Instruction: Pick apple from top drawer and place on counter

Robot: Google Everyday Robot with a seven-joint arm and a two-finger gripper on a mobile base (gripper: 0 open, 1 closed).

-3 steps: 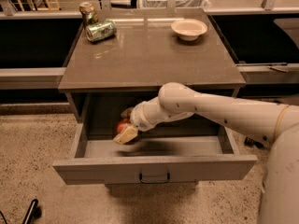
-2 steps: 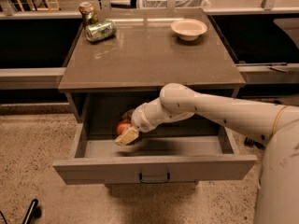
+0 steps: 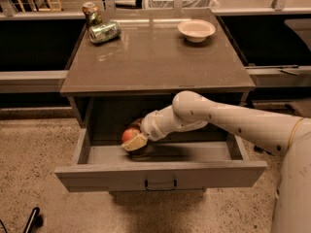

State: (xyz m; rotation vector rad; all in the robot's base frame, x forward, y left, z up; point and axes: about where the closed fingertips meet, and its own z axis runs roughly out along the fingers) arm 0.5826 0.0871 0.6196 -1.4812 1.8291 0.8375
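The top drawer (image 3: 97,176) of the grey cabinet is pulled open, with its dark pull handle (image 3: 160,185) on the front panel. My gripper (image 3: 134,141) reaches into the drawer's left half from the right. It is closing on the apple (image 3: 128,134), a small red-orange fruit inside the drawer. The tan fingers (image 3: 136,142) cover the apple's lower side. The counter (image 3: 155,57) is the glossy grey-brown top right above the drawer.
A crushed green can (image 3: 104,32) lies at the counter's back left, with a second can (image 3: 90,12) upright behind it. A cream bowl (image 3: 196,29) sits at the back right. My white arm (image 3: 233,123) crosses the drawer's right side. Dark shelves flank the cabinet.
The gripper has moved down slightly inside the drawer and stayed at its left half. The drawer and the things on the counter have not moved.
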